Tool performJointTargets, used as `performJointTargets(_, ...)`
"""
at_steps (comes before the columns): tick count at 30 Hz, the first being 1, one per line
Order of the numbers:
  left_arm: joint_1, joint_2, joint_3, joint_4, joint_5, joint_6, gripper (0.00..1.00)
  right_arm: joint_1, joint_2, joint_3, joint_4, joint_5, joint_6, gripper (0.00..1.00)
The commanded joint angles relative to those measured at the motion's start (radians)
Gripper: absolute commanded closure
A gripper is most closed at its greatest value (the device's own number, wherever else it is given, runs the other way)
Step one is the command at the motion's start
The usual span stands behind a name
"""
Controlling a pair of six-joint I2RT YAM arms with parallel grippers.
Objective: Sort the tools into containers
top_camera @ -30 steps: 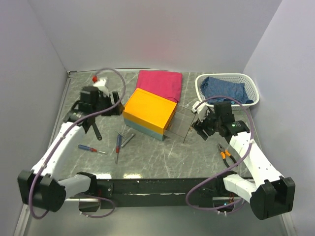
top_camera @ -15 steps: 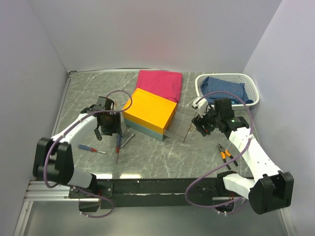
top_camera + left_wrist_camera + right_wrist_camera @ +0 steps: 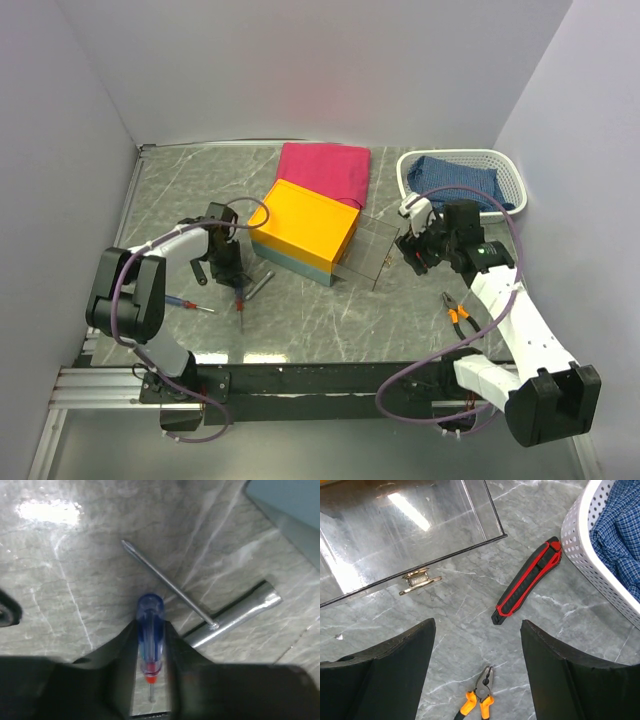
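My left gripper [image 3: 150,635] is low over the table, shut on the blue handle of a screwdriver [image 3: 149,612] with a red collar. From above, that gripper [image 3: 230,268] sits just left of the orange-topped box [image 3: 305,228]. A second screwdriver shaft [image 3: 167,582] and a thin grey tube tool [image 3: 235,617] lie right beside it. My right gripper [image 3: 477,630] hangs open over bare table. A red-and-black tool [image 3: 527,582] lies ahead of it, and small orange-handled pliers [image 3: 479,702] lie below it. The white basket [image 3: 592,555] is at its right.
The box's clear side panel [image 3: 368,250] lies folded down toward the right arm, its latch [image 3: 419,578] showing. A blue-handled screwdriver [image 3: 185,302] and a dark wrench [image 3: 201,272] lie left of my left gripper. A pink cloth [image 3: 325,168] lies behind the box; a blue cloth [image 3: 455,182] fills the basket.
My left arm came down to the tools by the box, and its fingers closed on the blue handle. The right gripper shifted only slightly and stayed open.
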Motion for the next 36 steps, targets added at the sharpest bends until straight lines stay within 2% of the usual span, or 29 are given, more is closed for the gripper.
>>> performJointTargets(1, 0.014, 0.023, 0.010, 0.019, 0.024, 0.001, 0.81, -0.014, -0.022, 0.016, 0.034, -0.002, 0.021, 0.24)
performJointTargets(2, 0.017, 0.019, 0.021, 0.011, 0.025, 0.009, 0.87, -0.017, -0.020, 0.018, 0.036, -0.004, 0.021, 0.24)
performJointTargets(3, 0.029, 0.011, 0.036, -0.004, 0.042, 0.013, 0.98, -0.020, -0.017, 0.024, 0.038, -0.004, 0.019, 0.24)
performJointTargets(5, 0.051, -0.035, 0.116, -0.083, 0.035, 0.031, 0.99, -0.023, -0.011, 0.030, 0.036, -0.004, 0.019, 0.24)
performJointTargets(9, 0.172, -0.147, 0.313, -0.215, 0.059, 0.064, 0.99, -0.027, 0.006, 0.047, 0.038, -0.007, 0.019, 0.24)
performJointTargets(10, 0.193, -0.179, 0.413, -0.222, 0.156, 0.062, 0.99, -0.028, 0.012, 0.046, 0.051, -0.007, 0.024, 0.24)
performJointTargets(12, 0.193, -0.220, 0.475, -0.107, 0.240, 0.033, 0.99, -0.030, 0.019, 0.039, 0.071, -0.010, 0.050, 0.24)
performJointTargets(14, 0.155, -0.266, 0.507, 0.044, 0.347, -0.005, 0.99, -0.036, 0.029, 0.032, 0.108, -0.011, 0.077, 0.24)
performJointTargets(15, 0.076, -0.251, 0.516, 0.159, 0.363, 0.007, 0.99, -0.037, 0.029, 0.018, 0.120, -0.013, 0.115, 0.24)
performJointTargets(17, -0.039, -0.205, 0.571, 0.214, 0.415, 0.024, 0.99, -0.039, 0.032, 0.000, 0.146, -0.014, 0.142, 0.24)
performJointTargets(22, -0.165, -0.021, 0.633, 0.424, 0.585, -0.097, 0.99, -0.042, 0.038, 0.006, 0.160, 0.009, 0.168, 0.24)
performJointTargets(26, -0.259, 0.068, 0.693, 0.453, 0.535, -0.086, 0.99, -0.045, 0.036, -0.010, 0.179, -0.002, 0.174, 0.24)
performJointTargets(32, -0.327, 0.203, 0.798, 0.488, 0.533, -0.094, 0.99, -0.045, -0.011, -0.062, 0.180, -0.024, 0.183, 0.24)
performJointTargets(36, -0.368, 0.244, 0.809, 0.481, 0.490, -0.105, 0.99, -0.045, -0.043, -0.092, 0.162, -0.020, 0.162, 0.24)
